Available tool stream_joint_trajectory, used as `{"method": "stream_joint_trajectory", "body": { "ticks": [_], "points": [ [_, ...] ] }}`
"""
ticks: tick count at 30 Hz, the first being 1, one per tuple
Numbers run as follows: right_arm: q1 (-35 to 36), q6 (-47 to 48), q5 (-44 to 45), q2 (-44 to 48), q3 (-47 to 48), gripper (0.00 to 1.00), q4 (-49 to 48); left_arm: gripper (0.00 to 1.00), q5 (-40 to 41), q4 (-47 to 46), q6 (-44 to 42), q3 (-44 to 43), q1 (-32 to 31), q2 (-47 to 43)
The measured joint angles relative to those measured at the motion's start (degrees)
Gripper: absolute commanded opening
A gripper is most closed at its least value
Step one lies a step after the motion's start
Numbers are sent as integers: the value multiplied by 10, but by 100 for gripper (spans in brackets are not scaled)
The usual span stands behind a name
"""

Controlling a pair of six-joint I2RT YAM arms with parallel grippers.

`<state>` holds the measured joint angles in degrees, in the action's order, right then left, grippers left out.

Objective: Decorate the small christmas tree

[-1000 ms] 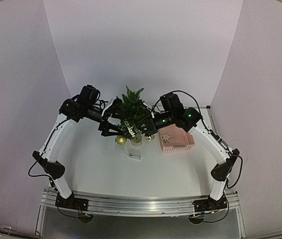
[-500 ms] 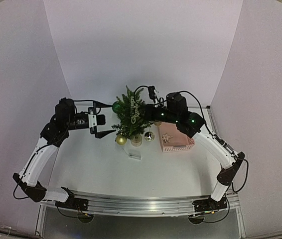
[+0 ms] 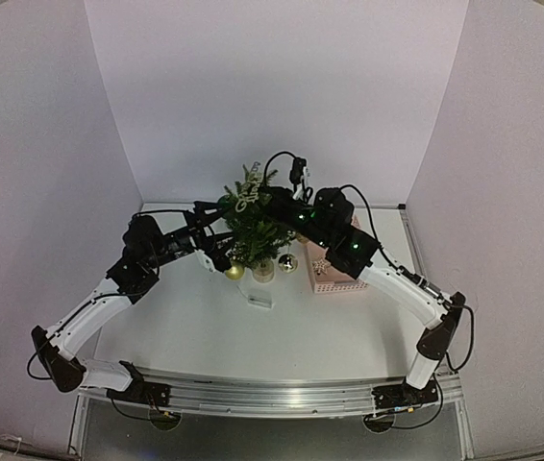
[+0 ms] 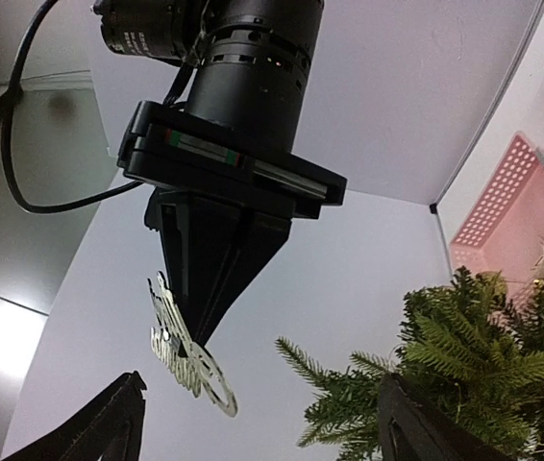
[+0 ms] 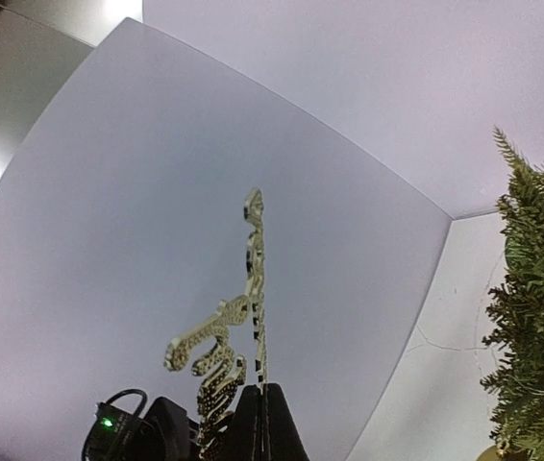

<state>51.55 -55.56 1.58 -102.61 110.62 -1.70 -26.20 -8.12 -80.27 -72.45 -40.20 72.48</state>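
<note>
The small christmas tree (image 3: 253, 230) stood upright in its pale pot near the far edge of the bench (image 3: 205, 327), about midway between the left and right edges. A pink basket (image 3: 344, 285) sat just beside it toward the right edge. A gold bauble (image 3: 234, 272) and a silver bauble (image 3: 288, 262) lay on the bench at the foot of the tree.

My right jaws were pressed together on the lower edge of a flat gold script ornament (image 5: 238, 327). They held it on edge above the crown of the tree, apart from the needles. My left jaws were spread wide with nothing between them, and their fingertips (image 4: 109, 423) sat high to the left of the tree's top, facing the ornament.

I judged the step in hand to be seating that ornament in the top branches. To do it well, I reckoned the thin piece should go down edge-first between the upper sprigs, so that the needles gripped it on both sides. The pinch needed to stay firm until the piece rested on its own. The tree looked light, so a sideways push could tip it, and a straight descent seemed safest. My open left jaws were well placed to steady a branch or catch a lean. I could not tell whether the ornament had a hanging loop.
</note>
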Motion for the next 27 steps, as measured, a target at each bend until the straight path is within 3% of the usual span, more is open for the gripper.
{"method": "stream_joint_trajectory", "body": {
  "ticks": [5,13,27],
  "points": [
    [10,-16,5,-12,4,0,-25,60,27,-77,-48,19,-5,10],
    [13,-35,15,-24,4,0,-40,23,67,-162,-86,23,-10,28],
    [13,-44,15,-25,4,0,-60,0,99,-172,-88,25,-11,33]
  ]
}}
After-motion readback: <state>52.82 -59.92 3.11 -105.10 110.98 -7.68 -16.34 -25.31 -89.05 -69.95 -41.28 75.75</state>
